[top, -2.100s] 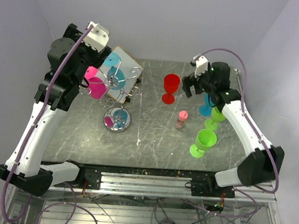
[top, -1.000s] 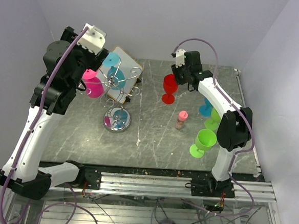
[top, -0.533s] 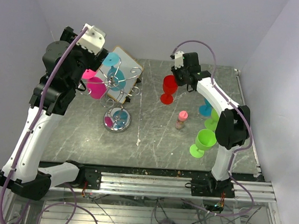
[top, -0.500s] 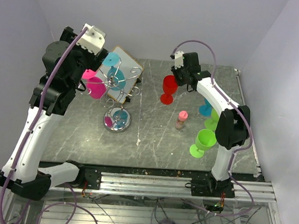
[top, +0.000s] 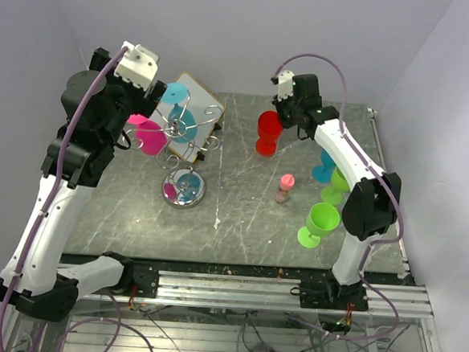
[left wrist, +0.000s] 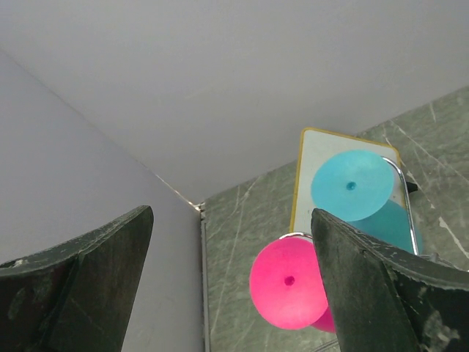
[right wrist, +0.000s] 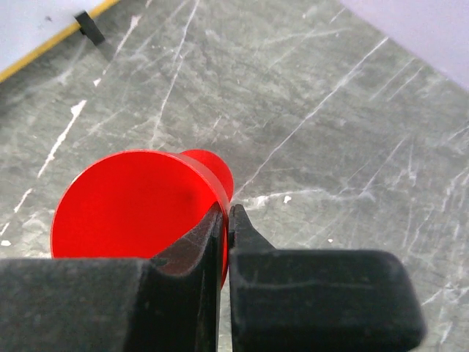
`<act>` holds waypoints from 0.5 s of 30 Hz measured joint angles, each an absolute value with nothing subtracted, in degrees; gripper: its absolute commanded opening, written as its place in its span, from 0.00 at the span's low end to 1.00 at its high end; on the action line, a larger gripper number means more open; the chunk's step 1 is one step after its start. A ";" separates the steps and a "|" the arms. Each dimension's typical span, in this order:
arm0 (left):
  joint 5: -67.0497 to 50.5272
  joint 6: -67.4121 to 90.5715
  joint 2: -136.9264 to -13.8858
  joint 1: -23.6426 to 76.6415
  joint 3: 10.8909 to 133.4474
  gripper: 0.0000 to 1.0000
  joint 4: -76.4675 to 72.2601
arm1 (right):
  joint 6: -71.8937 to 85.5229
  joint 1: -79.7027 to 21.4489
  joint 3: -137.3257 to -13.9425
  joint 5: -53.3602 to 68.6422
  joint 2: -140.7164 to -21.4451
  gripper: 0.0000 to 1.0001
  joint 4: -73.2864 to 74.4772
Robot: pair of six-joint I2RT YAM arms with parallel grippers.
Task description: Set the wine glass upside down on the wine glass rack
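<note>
The red wine glass [top: 268,132] is upright at the back middle of the table, mouth up. My right gripper [top: 284,113] is shut on its rim; in the right wrist view one finger is inside the red wine glass [right wrist: 132,198] and the other outside, the right gripper [right wrist: 226,213] pinching the wall. The wine glass rack [top: 183,190], silver wire on a shiny disc base, stands at the left with a pink glass [top: 149,136] and a teal glass [top: 182,121] hanging upside down. My left gripper [left wrist: 231,216] is open and empty, held high above the pink glass [left wrist: 288,281].
A white board with a wooden frame [top: 206,103] leans behind the rack. On the right stand green glasses [top: 321,222] [top: 341,182], a blue glass [top: 324,168] and a small pink bottle [top: 285,188]. Walls close off the back and both sides.
My right gripper has shut on the red glass's rim, and the glass has shifted slightly toward the back. My left arm has barely moved.
</note>
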State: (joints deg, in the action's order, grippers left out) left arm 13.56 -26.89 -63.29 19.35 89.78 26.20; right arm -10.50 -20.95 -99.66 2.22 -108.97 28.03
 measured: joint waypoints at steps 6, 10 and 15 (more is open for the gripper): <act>10.55 -23.11 -61.52 18.44 88.09 0.99 26.87 | -10.96 -20.95 -99.96 2.28 -101.65 0.00 29.43; 7.77 -21.15 -60.12 18.31 87.13 0.99 27.51 | -11.20 -20.86 -101.78 2.11 -96.79 0.00 30.52; 5.23 -19.27 -58.48 18.20 86.52 0.99 27.77 | -11.66 -20.84 -103.85 2.11 -92.42 0.00 31.18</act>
State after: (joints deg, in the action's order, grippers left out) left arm 5.23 -19.27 -58.48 18.20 86.52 27.77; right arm -11.66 -20.84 -103.85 2.11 -92.42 31.18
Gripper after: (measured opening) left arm 0.990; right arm 0.022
